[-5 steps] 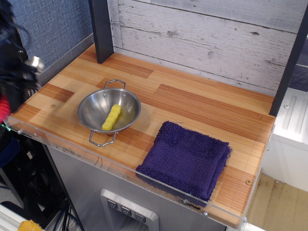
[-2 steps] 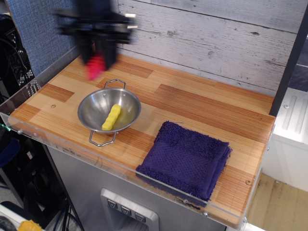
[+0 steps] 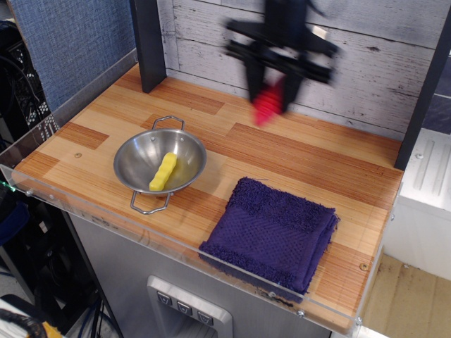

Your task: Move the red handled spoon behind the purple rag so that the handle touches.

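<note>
Backdrop: whitewashed plank wall [image 3: 366, 49] behind the counter, blue textured panel [image 3: 70, 35] at the left, a dark upright post [image 3: 148, 42] at the back left corner.
Surface: wooden tabletop [image 3: 296, 151] of striped planks, edged at the front and left by a clear acrylic lip [image 3: 106, 215].
Gripper [image 3: 271, 91]: black, smeared by motion blur, hanging above the rear middle of the table in front of the plank wall; its fingers point down and close around something red, though the blur hides the fingertips themselves.
Red handled spoon [image 3: 266, 107]: only a blurred red handle shows, held in the gripper above the table, lower end pointing down; whether it touches the wood cannot be told, and the metal bowl of the spoon is hidden or lost in the blur.
Purple rag [image 3: 271, 232]: folded, dark purple terry cloth lying flat at the front right, its near edge reaching the acrylic lip; well apart from the spoon, which hangs behind it and a little to the left.
Steel bowl [image 3: 160, 163]: shiny, two wire handles, front left of the table.
Yellow piece [image 3: 163, 171]: stick-shaped, lying inside the steel bowl.
Edges: a white unit [image 3: 430, 176] at the right is cut off by the frame; dark cables and gear [image 3: 28, 91] at the left are too dim to make out.
</note>
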Controlling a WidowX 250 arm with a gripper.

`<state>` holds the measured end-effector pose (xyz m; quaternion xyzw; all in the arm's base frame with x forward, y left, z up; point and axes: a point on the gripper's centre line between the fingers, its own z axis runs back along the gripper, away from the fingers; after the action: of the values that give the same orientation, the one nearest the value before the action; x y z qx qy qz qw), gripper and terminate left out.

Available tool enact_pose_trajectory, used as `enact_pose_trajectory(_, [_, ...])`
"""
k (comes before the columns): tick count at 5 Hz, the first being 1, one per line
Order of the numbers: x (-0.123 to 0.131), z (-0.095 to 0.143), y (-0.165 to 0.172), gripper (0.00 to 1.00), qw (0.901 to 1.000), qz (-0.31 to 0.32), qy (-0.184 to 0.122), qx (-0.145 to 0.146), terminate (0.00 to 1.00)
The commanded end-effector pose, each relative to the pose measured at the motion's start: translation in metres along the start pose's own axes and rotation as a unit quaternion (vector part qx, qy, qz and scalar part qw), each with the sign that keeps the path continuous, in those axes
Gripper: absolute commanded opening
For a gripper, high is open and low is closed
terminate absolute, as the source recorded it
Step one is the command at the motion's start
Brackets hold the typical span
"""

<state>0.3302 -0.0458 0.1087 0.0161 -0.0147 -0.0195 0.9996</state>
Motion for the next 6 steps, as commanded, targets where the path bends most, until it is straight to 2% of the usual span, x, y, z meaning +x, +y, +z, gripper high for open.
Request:
enact_pose_trajectory(1, [-0.009,-0.039,-0.021,0.0,0.9992,0.033,0.001,0.022,0.0])
enact_pose_trajectory(3, [-0.016,-0.073,-0.003,0.0,0.9974,0.055,0.023,0.04,0.0])
enact_pose_trajectory(5, [-0.015,-0.086,-0.002,0.0,0.9972,0.055,0.029,0.042,0.0])
enact_pose_trajectory(6, [-0.012,-0.084,-0.007,0.0,0.997,0.05,0.028,0.054,0.0])
